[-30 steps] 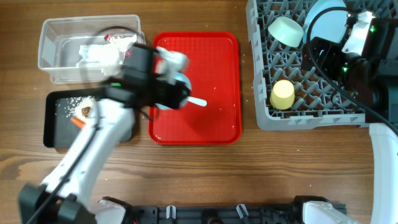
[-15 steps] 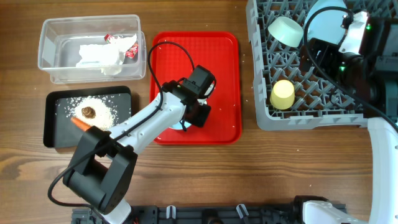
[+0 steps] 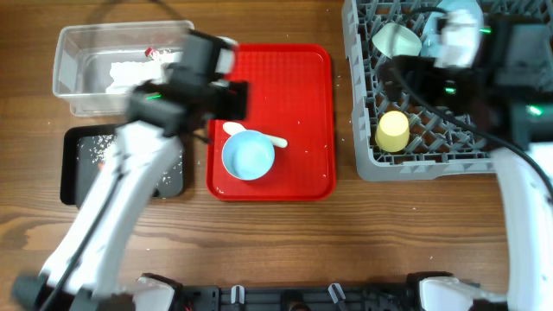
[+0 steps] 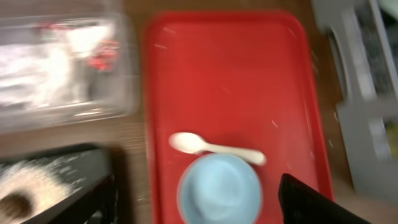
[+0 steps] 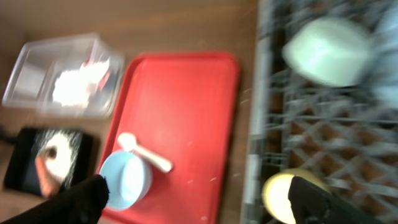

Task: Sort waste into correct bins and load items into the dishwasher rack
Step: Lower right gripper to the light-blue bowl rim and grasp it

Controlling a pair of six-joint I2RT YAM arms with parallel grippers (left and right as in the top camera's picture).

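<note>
Both wide, left pincer [image 4: 194,180], right pincer [image 5: 198,183], yellow cup [image 5: 283,196] shown by right wrist, not left

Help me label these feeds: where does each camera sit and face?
Overhead: above the table, facing down on red tray, dishwasher rack, left arm, right arm.
Left wrist: above the tray, facing down at light blue bowl and white spoon; own pincer fingers at lower edge.
Right wrist: above the rack, looking down over rack and tray; own pincer fingers in bottom corners.
Shared: wrist views both show bowl, spoon.
</note>
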